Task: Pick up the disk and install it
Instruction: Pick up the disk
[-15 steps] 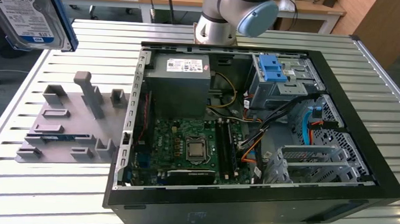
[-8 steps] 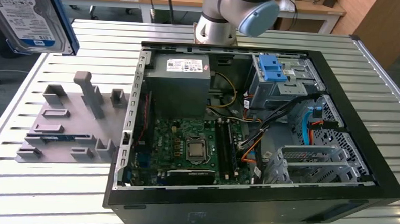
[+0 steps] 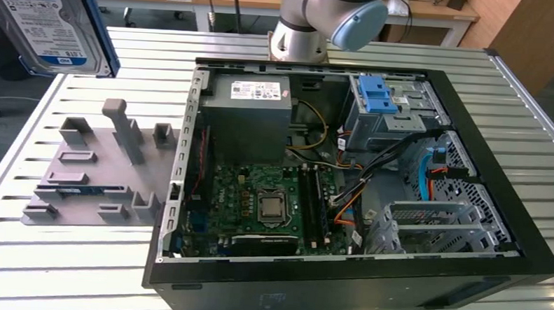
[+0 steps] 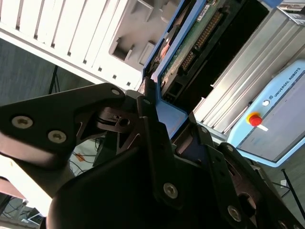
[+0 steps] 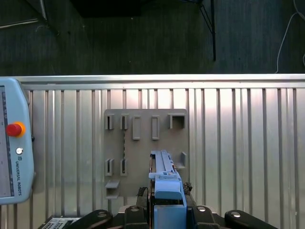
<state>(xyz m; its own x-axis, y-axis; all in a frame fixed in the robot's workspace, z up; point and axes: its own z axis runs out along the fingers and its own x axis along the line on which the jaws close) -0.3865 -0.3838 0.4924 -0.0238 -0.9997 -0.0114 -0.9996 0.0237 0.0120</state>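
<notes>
Disk [image 3: 51,20] hung clear of the table [image 3: 75,272], in the upper left corner of the exterior view's frame. Its label face was toward that camera, with a blue bracket along its edge.

Gripper [image 4: 171,119] was clamped on it. In the second wrist view the black fingers [image 4: 148,119] were drawn in narrow against the blue bracket, pinching the disk's end, and the green circuit-board side was showing. In the first wrist view the disk stood edge-on in the grip, in front of the grey fixture plate [image 5: 143,138] on the slatted table. Teach pendant [image 5: 14,152] lay on the same table, apart from the plate.

Open computer case [image 3: 346,287] took up the centre and right of the exterior view's frame, well apart from the disk.
- Drive cage [image 3: 391,118] with a blue latch [image 3: 378,96]: upper right of the case.
- Grey power supply box [image 3: 245,122] with a white sticker: upper middle.
- Motherboard [image 3: 256,196]: below that.
- Fixture plate: just beside the case, on the exterior view's left.
- Arm base [image 3: 310,30]: top centre of the frame, behind the case.
</notes>
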